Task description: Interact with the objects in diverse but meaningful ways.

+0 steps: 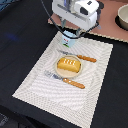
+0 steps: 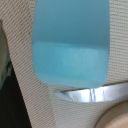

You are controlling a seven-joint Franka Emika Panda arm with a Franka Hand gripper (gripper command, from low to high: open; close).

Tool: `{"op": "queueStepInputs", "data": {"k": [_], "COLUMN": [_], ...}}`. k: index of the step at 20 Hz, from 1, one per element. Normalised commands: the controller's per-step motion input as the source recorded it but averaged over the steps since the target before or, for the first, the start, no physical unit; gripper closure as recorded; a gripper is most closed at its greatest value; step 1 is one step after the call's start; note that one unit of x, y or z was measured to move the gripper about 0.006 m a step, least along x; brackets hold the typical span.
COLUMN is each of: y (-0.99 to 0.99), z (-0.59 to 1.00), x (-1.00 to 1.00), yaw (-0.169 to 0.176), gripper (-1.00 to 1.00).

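Placemat on a dark table, holding a round plate with a golden bread loaf, a knife and a fork on either side. The gripper hangs over a pale-blue carton at the mat's far edge, just beside the knife blade. Its fingers are partly apart. A clean grasp likely means centring over the carton, descending straight and avoiding the blade.
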Motion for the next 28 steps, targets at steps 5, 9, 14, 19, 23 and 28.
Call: {"op": "queueStepInputs", "data": {"k": [5, 9, 14, 19, 23, 28], "y": [0.21, 0.17, 0.14, 0.07, -0.42, -0.81], "z": [-0.3, -0.07, 0.0, 0.17, 0.8, 0.62], "x": [-0.15, -0.09, -0.04, -0.01, 0.11, 0.17], "yaw": [0.023, 0.025, 0.032, 0.031, 0.0, 0.0], "gripper": [1.0, 1.0, 1.0, 1.0, 1.0, 1.0]}}
